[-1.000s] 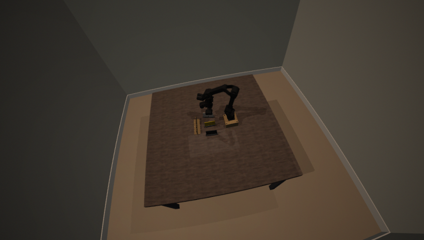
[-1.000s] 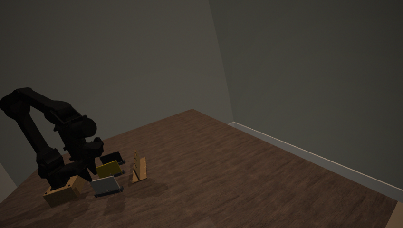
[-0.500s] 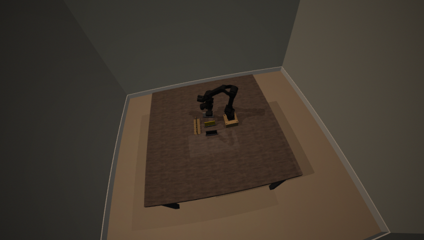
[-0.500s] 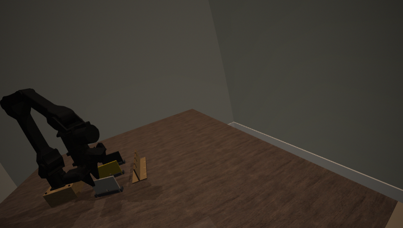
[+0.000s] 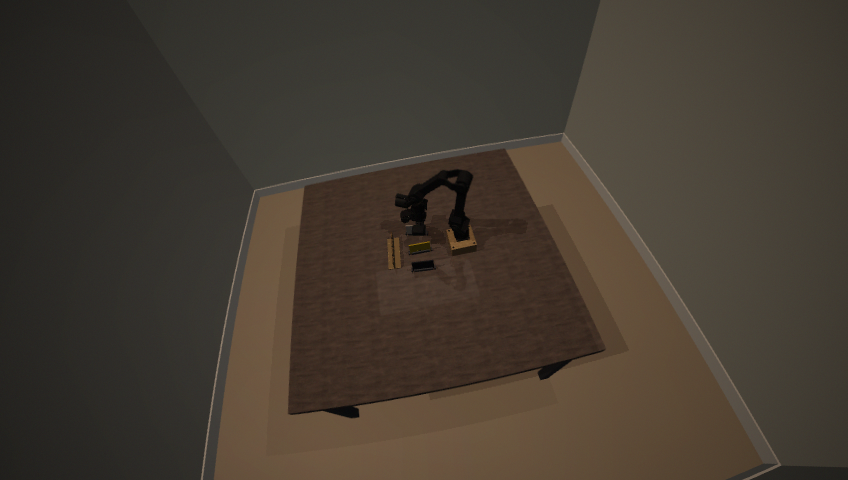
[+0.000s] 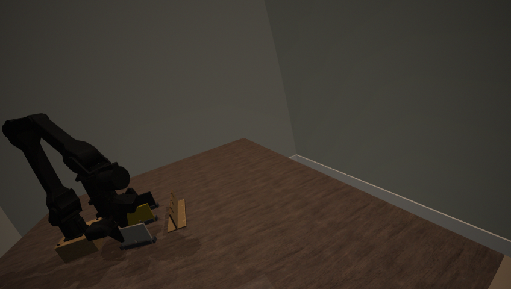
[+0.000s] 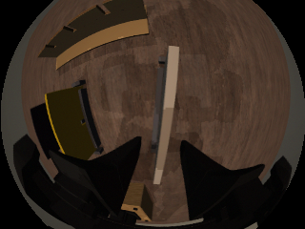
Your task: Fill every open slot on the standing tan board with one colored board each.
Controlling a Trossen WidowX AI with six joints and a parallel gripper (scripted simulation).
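Tan board (image 5: 397, 252) (image 6: 174, 209) (image 7: 91, 26) stands upright on its flat tan foot, left of the colored boards in the top view and at the upper left of the wrist view, where three open slots show along its edge. A pale board (image 5: 408, 229) (image 6: 137, 234) (image 7: 168, 105) stands in its low holder (image 6: 140, 246) (image 7: 159, 100), near the center of the wrist view. The gripper (image 5: 418, 230) (image 6: 122, 232) (image 7: 160, 143) is partly open, its fingers on either side of that pale board with a gap showing on each side, so it grips nothing. Next to it, a yellow board (image 5: 419, 246) (image 6: 141, 214) (image 7: 64, 121) sits in a holder, at the left of the wrist view; beyond that is a black board (image 5: 423, 265) (image 6: 146, 198) (image 7: 43, 126), partly hidden there by the yellow one. Farther out, the black arm (image 5: 461, 196) (image 6: 39, 164) rises from a wooden block (image 5: 470, 248) (image 6: 76, 252) (image 7: 135, 196), at the lower left of the exterior view. Everything rests on a brown wood-grain table (image 5: 446, 333) (image 6: 287, 214) (image 7: 229, 72), with plain gray walls (image 5: 386, 77) (image 6: 161, 71) behind.
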